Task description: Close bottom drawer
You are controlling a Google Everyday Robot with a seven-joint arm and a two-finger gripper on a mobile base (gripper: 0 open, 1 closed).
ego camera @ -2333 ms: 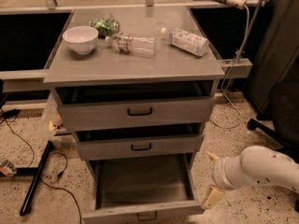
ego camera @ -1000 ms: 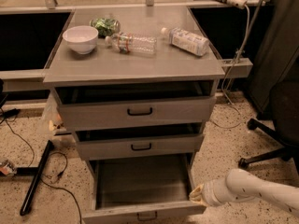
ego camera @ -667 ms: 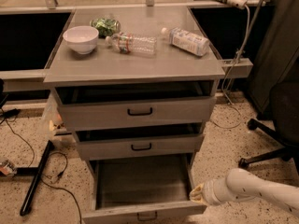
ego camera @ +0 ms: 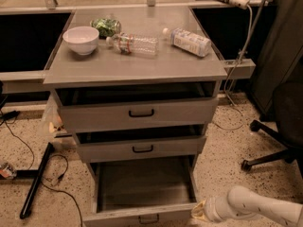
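The bottom drawer [ego camera: 142, 183] of the grey cabinet [ego camera: 137, 65] is pulled far out, its grey tray empty and its narrow front [ego camera: 139, 217] with a small black handle [ego camera: 149, 218] at the lower edge of the camera view. My gripper [ego camera: 199, 211] comes in from the lower right on a white arm [ego camera: 255, 207] and sits at the right end of the drawer front. The middle drawer [ego camera: 142, 148] and top drawer [ego camera: 139, 113] stand slightly out.
On the cabinet top lie a white bowl [ego camera: 81, 39], a green bag [ego camera: 106, 26], a clear bottle [ego camera: 133, 43] and a white bottle [ego camera: 188, 40]. A black office chair [ego camera: 279, 122] stands at the right. Cables and a black bar [ego camera: 35, 179] lie on the speckled floor at the left.
My arm has dropped from beside the drawer's right side down to the right end of the drawer front. The view of the cabinet is unchanged. The drawer stays out.
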